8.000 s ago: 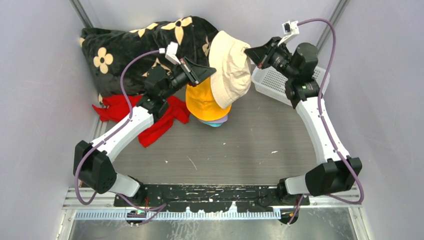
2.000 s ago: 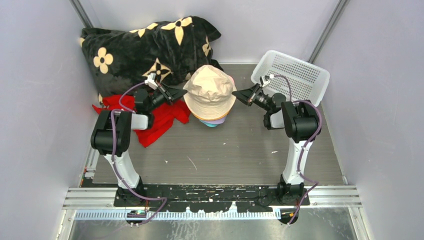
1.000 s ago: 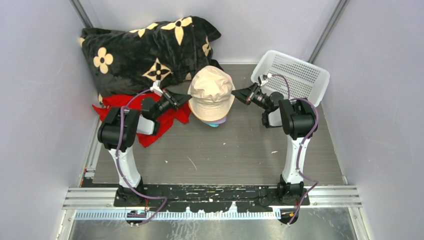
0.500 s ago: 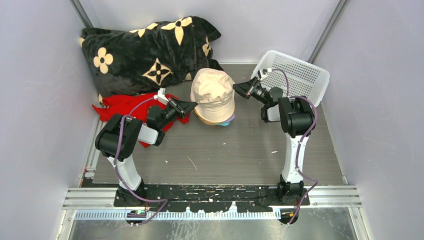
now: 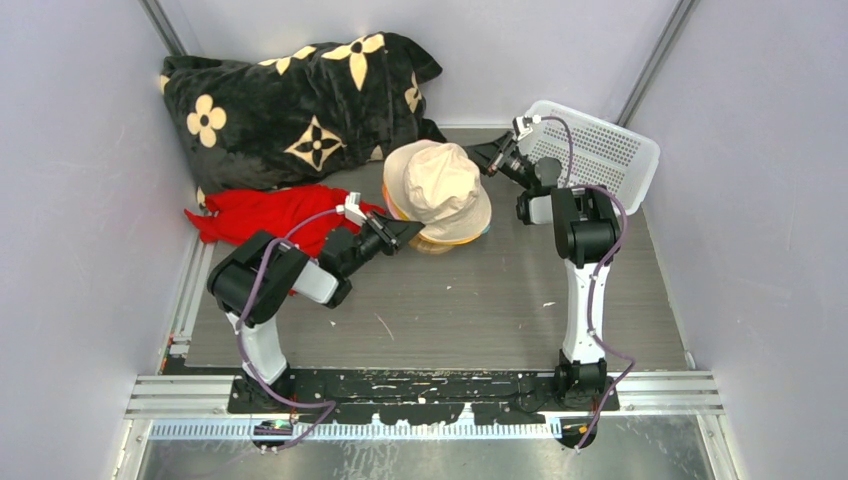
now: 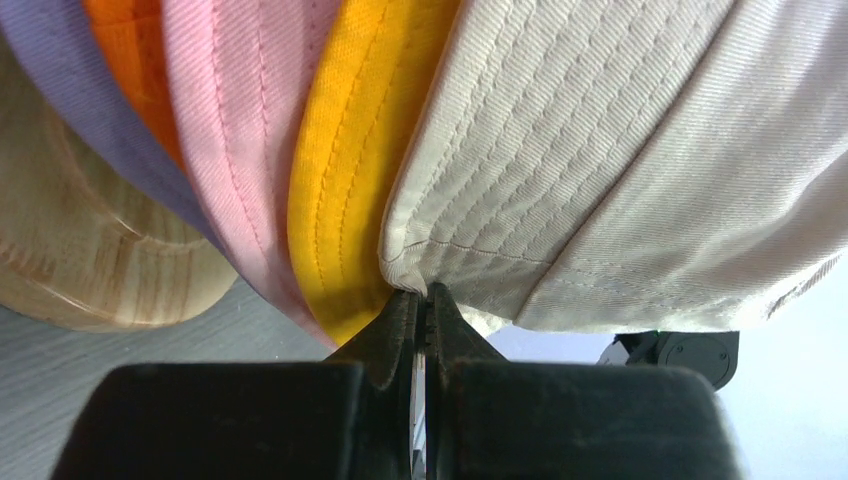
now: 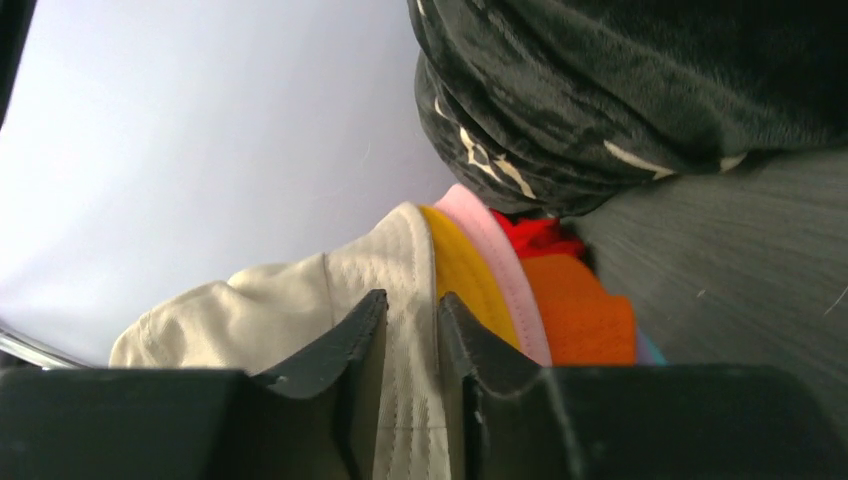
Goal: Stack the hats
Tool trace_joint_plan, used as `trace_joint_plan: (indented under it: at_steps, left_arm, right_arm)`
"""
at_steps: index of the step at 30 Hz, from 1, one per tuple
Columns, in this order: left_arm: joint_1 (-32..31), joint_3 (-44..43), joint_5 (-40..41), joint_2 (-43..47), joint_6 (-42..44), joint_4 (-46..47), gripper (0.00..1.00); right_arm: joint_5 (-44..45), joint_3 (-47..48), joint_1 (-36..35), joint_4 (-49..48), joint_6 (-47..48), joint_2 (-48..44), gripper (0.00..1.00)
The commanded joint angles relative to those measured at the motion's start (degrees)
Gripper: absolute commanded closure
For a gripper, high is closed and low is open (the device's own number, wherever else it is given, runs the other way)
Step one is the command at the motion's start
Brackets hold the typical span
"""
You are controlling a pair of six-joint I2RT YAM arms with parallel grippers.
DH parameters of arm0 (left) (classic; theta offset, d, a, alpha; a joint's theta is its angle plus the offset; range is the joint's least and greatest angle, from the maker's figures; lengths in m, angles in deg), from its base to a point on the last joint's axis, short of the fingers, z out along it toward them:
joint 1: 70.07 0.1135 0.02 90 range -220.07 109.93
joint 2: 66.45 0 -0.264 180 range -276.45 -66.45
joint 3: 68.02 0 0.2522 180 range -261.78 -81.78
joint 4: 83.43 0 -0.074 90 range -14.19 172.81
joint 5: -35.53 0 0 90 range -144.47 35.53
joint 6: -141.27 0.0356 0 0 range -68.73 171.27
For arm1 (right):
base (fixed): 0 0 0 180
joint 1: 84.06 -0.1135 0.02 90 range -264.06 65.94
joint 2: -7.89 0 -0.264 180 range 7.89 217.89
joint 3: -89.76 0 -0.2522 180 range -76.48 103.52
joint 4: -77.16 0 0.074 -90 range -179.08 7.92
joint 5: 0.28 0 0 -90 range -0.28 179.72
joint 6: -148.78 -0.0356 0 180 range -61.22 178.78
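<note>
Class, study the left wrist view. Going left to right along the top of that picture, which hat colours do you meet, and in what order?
lavender hat → orange hat → pink hat → yellow hat → beige hat

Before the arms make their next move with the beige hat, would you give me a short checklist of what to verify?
1. Top of stack: ok, the beige hat lies over the yellow hat.
2. Hold of the left gripper: ok, its fingers are shut on the beige brim.
3. Hold of the right gripper: opening, the beige brim is no longer pinched between its fingers.
4. Lower brims nested: ok, the pink hat, orange hat and lavender hat follow in order.
5. Stack apart from the white basket: ok.
</note>
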Motion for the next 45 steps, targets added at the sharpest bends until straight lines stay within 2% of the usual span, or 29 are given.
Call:
trace_joint_plan:
  at_steps: [1, 2, 4, 10, 13, 17, 20, 24, 29, 37, 45]
  left_arm:
    - [-2.42, 2.09, 1.8, -0.19, 1.44, -1.93, 0.97]
    - [-2.42, 3.49, 3.26, 1.1, 1.96, -2.23, 0.95]
    - [-2.33, 6.01, 5.85, 5.05, 4.02, -5.07, 0.91]
    - [-2.34, 8.61, 12.05, 24.19, 13.6, -29.41, 0.8]
    - [-2.33, 8.4, 16.97, 38.09, 19.0, -41.8, 0.74]
    - [-2.24, 5.89, 24.66, 52.15, 24.74, -55.29, 0.42]
    - [-0.72, 2.41, 25.93, 56.76, 29.3, -59.23, 0.33]
    - [5.47, -3.43, 14.73, 53.21, 30.45, -56.88, 0.32]
    - [11.83, -8.45, 3.31, 41.31, 29.26, -47.63, 0.32]
    - [13.51, -15.43, -5.54, 24.43, 28.21, -33.68, 0.35]
    - [13.61, -21.73, -7.81, 16.4, 29.69, -33.61, 0.36]
  right_arm:
    - [0.71, 4.34, -0.17, -3.27, 0.47, -0.52, 0.63]
    - [0.98, 4.34, 0.25, -3.14, 0.67, -0.93, 0.57]
    - [1.43, 4.43, 1.32, -2.6, 1.19, -1.87, 0.52]
    - [1.85, 6.0, 5.63, -2.55, 0.11, -3.57, 0.44]
    - [1.79, 6.35, 7.79, -2.28, -0.27, -4.75, 0.44]
    - [1.43, 4.45, 10.01, -2.53, -0.21, -6.93, 0.41]
    - [1.61, 1.03, 10.5, -3.72, -0.11, -9.32, 0.41]
    - [1.96, -5.29, 10.51, -4.99, 0.97, -13.78, 0.41]
    - [1.33, -15.01, 10.51, -5.09, 3.87, -21.34, 0.41]
    - [-0.33, -28.27, 10.49, 3.67, 14.26, -33.29, 0.41]
    - [-1.23, -34.3, 10.51, 2.35, 15.38, -34.78, 0.41]
